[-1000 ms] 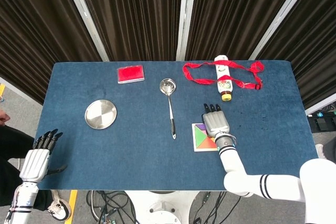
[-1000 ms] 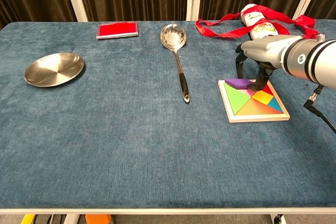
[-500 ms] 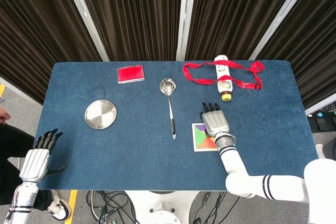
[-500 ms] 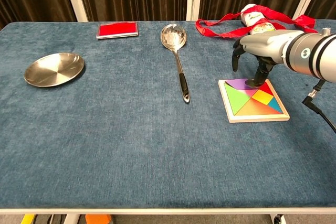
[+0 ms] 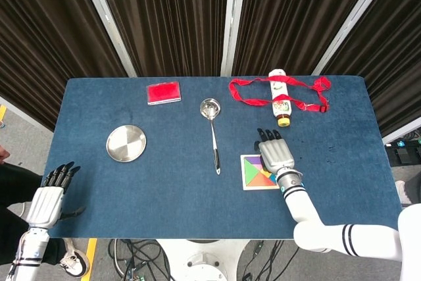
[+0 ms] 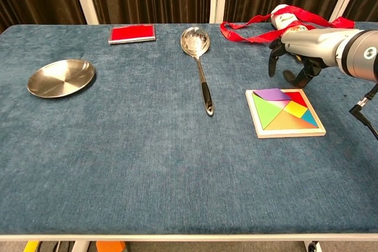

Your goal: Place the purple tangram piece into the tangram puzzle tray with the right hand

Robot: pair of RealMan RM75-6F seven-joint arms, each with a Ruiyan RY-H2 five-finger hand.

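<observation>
The tangram puzzle tray lies on the blue table, right of centre, filled with coloured pieces. The purple tangram piece lies tilted at the tray's far edge, not fully seated. My right hand hovers above and behind the tray's far right corner, fingers curved downward and apart, holding nothing and clear of the piece. In the head view the hand covers the tray's right part. My left hand hangs open off the table's near left corner, seen only in the head view.
A steel ladle lies left of the tray. A bottle wrapped in a red ribbon lies just behind my right hand. A metal plate and a red flat box sit at the far left.
My right hand has let go of the purple piece, which now lies tilted in the tray, not fully seated. The hand has lifted and drawn back to the right, away from the tray.
</observation>
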